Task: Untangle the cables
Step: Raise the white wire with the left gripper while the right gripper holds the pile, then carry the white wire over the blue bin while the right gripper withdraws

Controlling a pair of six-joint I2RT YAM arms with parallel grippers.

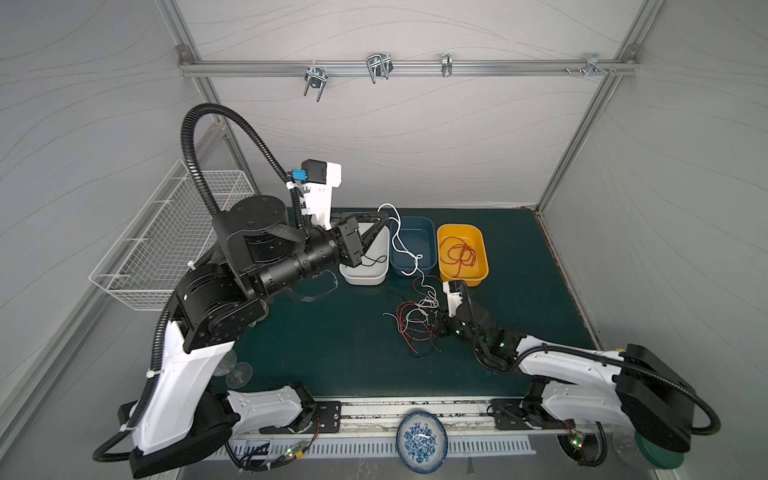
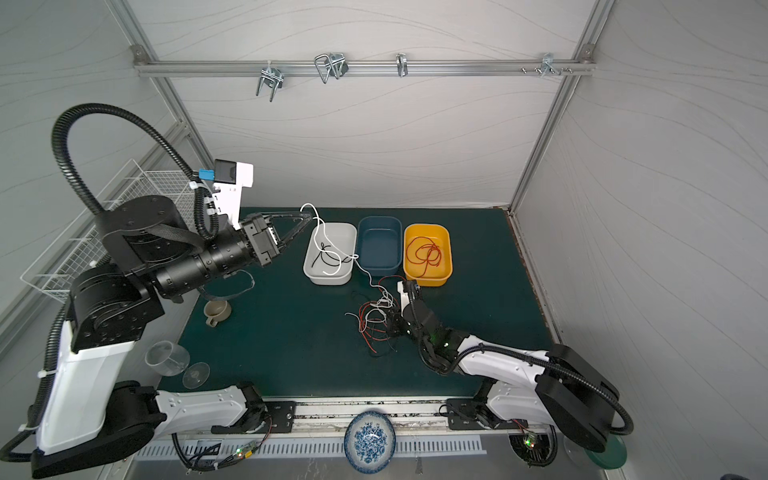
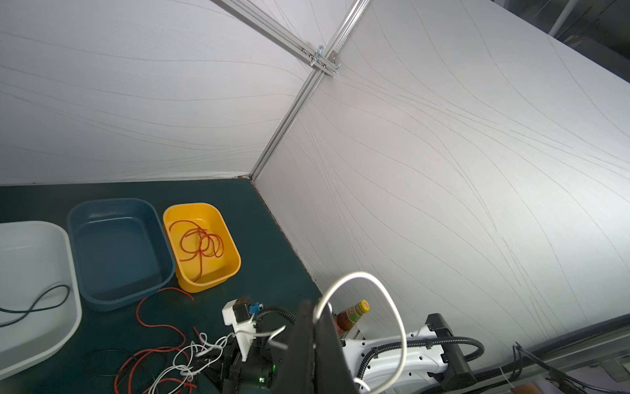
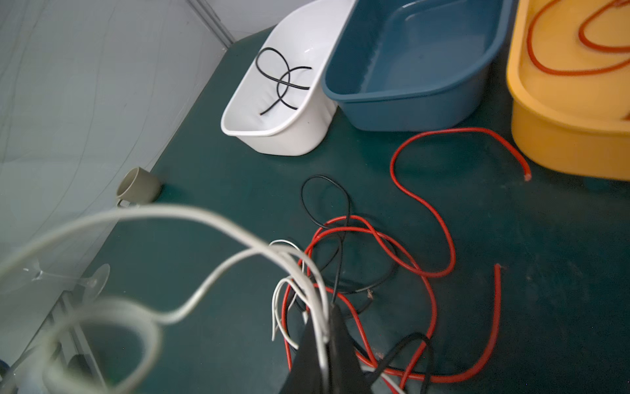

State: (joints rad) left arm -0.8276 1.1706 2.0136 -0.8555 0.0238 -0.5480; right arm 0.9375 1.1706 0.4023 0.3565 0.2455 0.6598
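Dark green bench (image 1: 332, 353) in a white-walled cell carries the tangle of red, white and black cables (image 1: 409, 326), just in front of the blue tub (image 1: 412, 219). The raised left end effector (image 1: 385, 216) is pinched together on a white cable (image 1: 399, 243) that trails down to the tangle. There the right end effector (image 1: 433, 318) is clamped on white cable too. Pulling apart could cinch the knot or drag the heap.

Green table (image 2: 291, 345): white tub (image 2: 328, 279), blue tub (image 2: 384, 271), yellow tub (image 2: 428, 281) in row; tangled cables (image 2: 374, 316) nearby; cup (image 2: 216, 312).
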